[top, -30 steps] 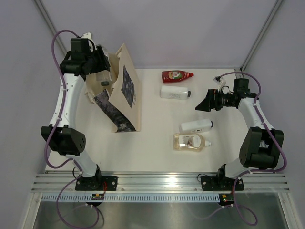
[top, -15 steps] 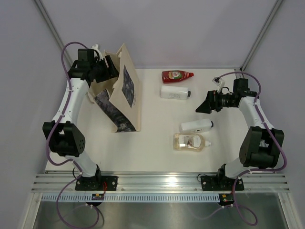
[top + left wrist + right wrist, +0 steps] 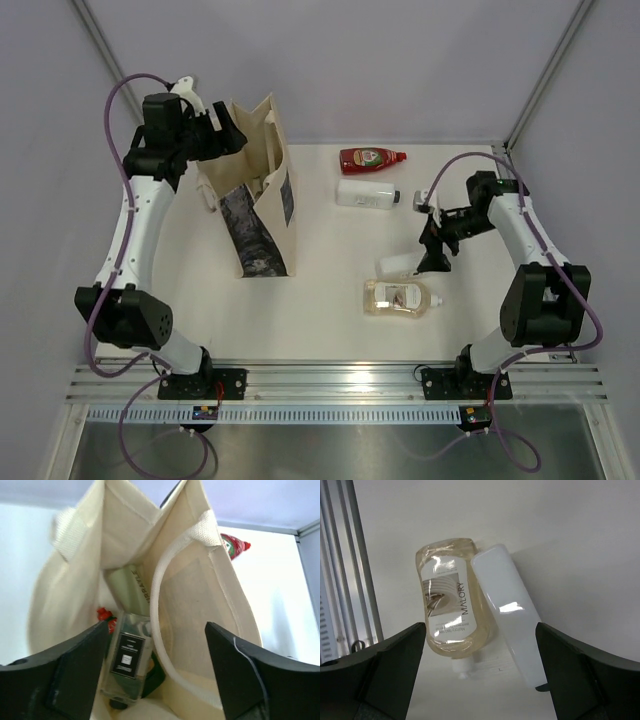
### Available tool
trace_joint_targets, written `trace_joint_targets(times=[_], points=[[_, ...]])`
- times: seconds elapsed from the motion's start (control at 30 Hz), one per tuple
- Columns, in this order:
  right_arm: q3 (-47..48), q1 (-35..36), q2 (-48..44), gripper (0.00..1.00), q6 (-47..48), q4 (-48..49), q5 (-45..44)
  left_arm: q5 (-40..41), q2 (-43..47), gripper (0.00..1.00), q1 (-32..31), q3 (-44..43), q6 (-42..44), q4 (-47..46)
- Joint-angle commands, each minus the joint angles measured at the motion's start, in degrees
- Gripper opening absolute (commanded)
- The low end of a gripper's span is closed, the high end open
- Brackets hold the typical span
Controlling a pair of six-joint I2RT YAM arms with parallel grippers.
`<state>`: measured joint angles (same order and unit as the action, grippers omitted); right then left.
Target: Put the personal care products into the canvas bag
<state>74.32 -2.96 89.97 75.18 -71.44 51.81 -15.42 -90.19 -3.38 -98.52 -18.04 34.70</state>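
Observation:
The canvas bag (image 3: 268, 205) stands open at the table's left. My left gripper (image 3: 226, 134) hangs open over its mouth with nothing between the fingers. In the left wrist view, below the gripper (image 3: 156, 630), a slim clear bottle (image 3: 126, 656) with a black label and a pale olive bottle (image 3: 130, 591) lie inside the bag (image 3: 200, 595). A red bottle (image 3: 371, 158) and a white bottle (image 3: 366, 193) lie to the right of the bag. My right gripper (image 3: 433, 260) is open above a white bottle (image 3: 507, 611) lying against a clear amber bottle (image 3: 445, 611), which also shows from above (image 3: 400, 297).
A metal rail (image 3: 340, 380) runs along the table's near edge, by the arm bases. Grey walls close in the back and both sides. The bag's white handle (image 3: 160, 630) loops across its inside, between my left fingers.
My left gripper has opened over the bag, and the bag now stands more upright. My right arm has swung in and down over the white and amber bottles, still open.

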Motion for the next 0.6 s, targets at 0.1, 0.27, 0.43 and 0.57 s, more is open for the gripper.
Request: trace_joint_targets(times=[0.1, 0.27, 0.43, 0.57], points=[[-3.13, 8.31, 3.17, 1.0, 14.13, 6.03, -18.21, 8.02, 15.03, 0.99, 0.04, 3.92, 5.39, -3.05], [-1.55, 11.75, 7.67, 0.99, 9.29, 15.62, -23.59, 11.02, 25.84, 0.99, 0.3, 13.08, 5.21, -4.55], [-2.43, 15.26, 11.71, 0.99, 8.76, 18.7, -30.36, 13.57, 35.95, 0.99, 0.56, 19.76, 3.37, -2.44], [-3.66, 16.32, 13.21, 0.92, 5.16, 22.91, -32.47, 18.47, 42.54, 0.99, 0.48, 25.9, 0.12, -1.21]])
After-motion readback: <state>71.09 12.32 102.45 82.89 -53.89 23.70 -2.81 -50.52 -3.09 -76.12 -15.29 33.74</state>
